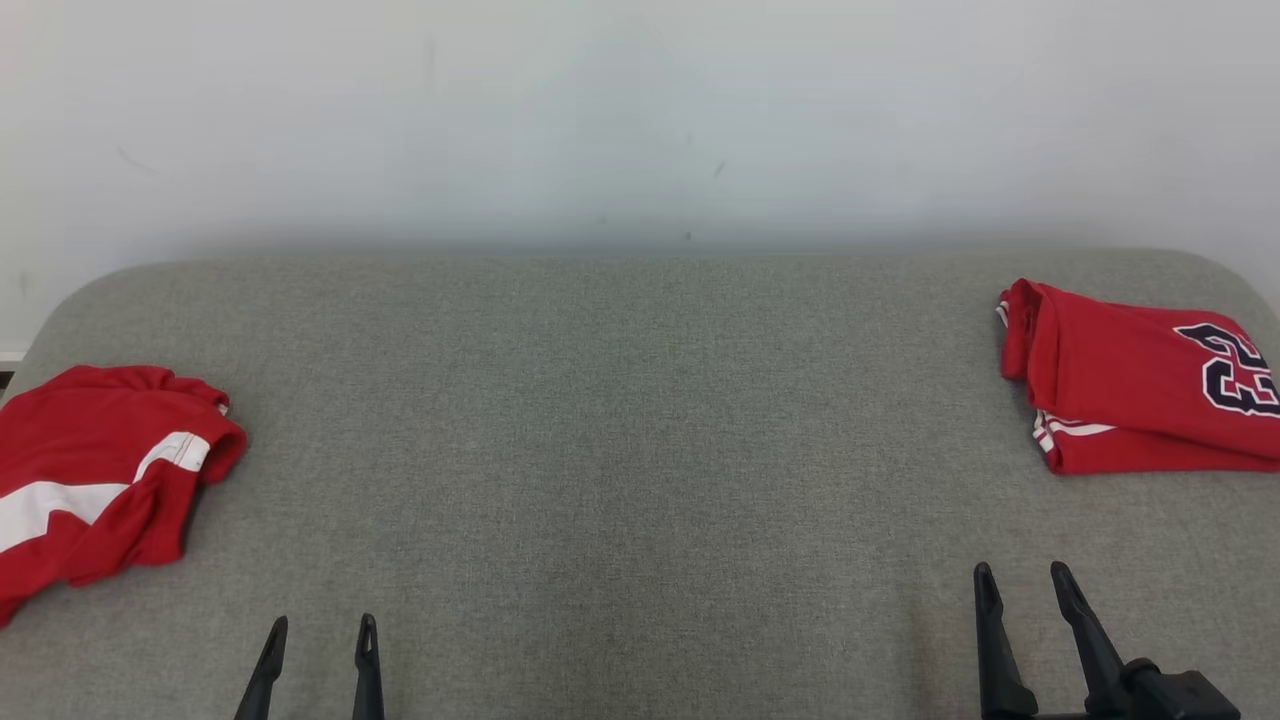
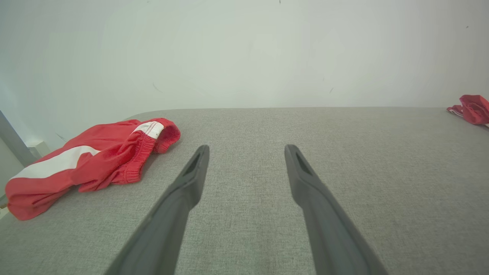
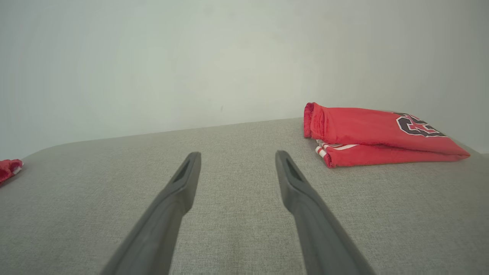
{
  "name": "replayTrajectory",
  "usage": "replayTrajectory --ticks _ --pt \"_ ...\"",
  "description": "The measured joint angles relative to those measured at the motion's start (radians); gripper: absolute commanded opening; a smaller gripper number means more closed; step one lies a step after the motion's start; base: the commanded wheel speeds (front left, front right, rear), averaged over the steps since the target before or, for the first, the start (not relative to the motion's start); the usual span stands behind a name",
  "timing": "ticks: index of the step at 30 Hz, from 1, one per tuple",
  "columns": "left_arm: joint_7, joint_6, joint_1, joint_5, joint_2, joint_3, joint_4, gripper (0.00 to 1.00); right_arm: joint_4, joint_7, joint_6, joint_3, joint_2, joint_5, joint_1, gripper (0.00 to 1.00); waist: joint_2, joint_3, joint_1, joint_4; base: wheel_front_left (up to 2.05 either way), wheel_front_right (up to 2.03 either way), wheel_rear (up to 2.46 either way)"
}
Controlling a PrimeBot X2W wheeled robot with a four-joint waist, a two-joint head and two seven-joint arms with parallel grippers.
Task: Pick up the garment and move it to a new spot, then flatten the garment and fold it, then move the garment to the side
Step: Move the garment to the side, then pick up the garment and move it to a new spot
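A crumpled red garment (image 1: 95, 480) with white stripes lies at the left edge of the grey padded table (image 1: 640, 420); the left wrist view has it as the same red heap (image 2: 91, 160) left of the fingers. My left gripper (image 1: 322, 628) stands open near the front edge, right of that garment, with nothing between its fingers. My right gripper (image 1: 1022, 582) is open too, at the lower right, empty. In each wrist view the gripper (image 2: 246, 149) (image 3: 237, 156) points over bare cloth.
A folded red garment (image 1: 1140, 385) with a dark number lies at the table's right edge, ahead and right of my right gripper, seen folded (image 3: 378, 133) in the right wrist view. A pale wall (image 1: 640, 110) backs the table.
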Motion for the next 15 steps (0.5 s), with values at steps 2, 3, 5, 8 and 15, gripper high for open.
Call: replayTrajectory --ticks 2,3,5,8,15 --pt "0.0 0.0 0.001 0.0 0.0 -0.001 0.001 1.0 0.004 0.0 0.0 -0.002 0.0 0.001 0.001 1.0 0.0 -0.001 0.0 0.001 0.0 0.0 0.0" --pt "0.0 0.0 0.001 0.0 0.0 -0.001 0.001 1.0 0.004 0.0 0.0 -0.002 0.0 0.001 0.001 1.0 0.0 -0.001 0.0 0.001 0.0 0.0 0.0" --pt "0.0 0.0 0.001 0.0 0.0 0.0 0.002 1.0 0.012 0.0 0.0 -0.004 0.0 0.006 0.002 1.0 0.0 -0.002 0.0001 0.002 0.0 0.0 0.0" --pt "0.0 -0.001 0.001 0.0 0.0 0.001 0.002 1.0 0.017 0.0 0.0 -0.005 0.0 0.006 0.006 1.0 0.0 -0.002 0.0 0.002 0.0 0.0 0.0" --pt "0.0 -0.005 0.001 0.0 0.0 0.007 0.003 1.0 0.025 0.0 0.0 -0.005 0.0 0.007 0.013 1.0 0.0 -0.001 0.0 -0.001 0.0 0.0 0.0"
